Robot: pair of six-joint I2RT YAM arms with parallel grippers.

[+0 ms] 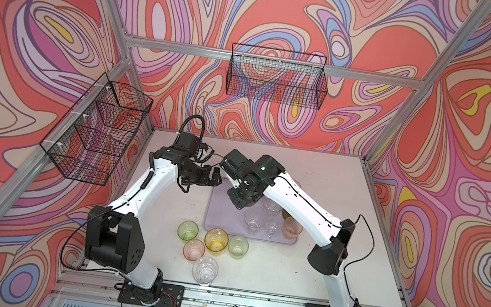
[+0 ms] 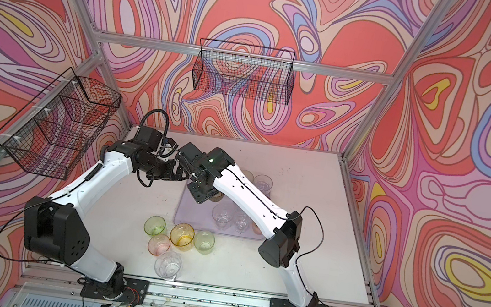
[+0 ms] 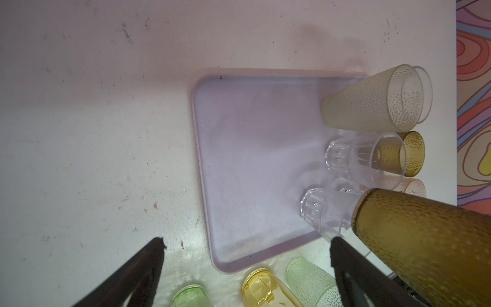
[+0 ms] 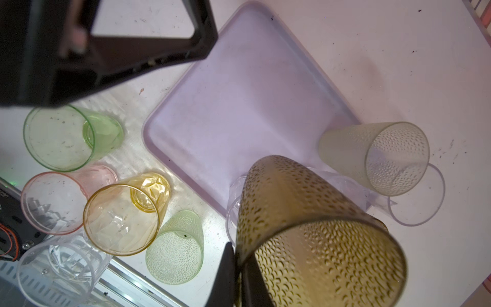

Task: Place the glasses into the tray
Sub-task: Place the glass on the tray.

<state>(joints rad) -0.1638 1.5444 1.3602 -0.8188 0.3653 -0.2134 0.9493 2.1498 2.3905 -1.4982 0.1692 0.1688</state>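
pinching the olive-brown glass (image 4: pixel 318 226) by its rim wall, the right gripper (image 4: pixel 236 265) holds it over the tray (image 4: pixel 239 93). left gripper (image 3: pixel 247 240) is spread wide, empty. looks like light, slick plastic, so i'd grip the rim gently.

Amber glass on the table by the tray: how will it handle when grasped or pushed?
Probably light: the amber glass has thin, see-through walls. Likely tippy if pushed high, since it tapers to a narrower base. Glossy facets may slip in the jaws. The pink glass and dimpled green glass stand close, so a nudge could knock them.
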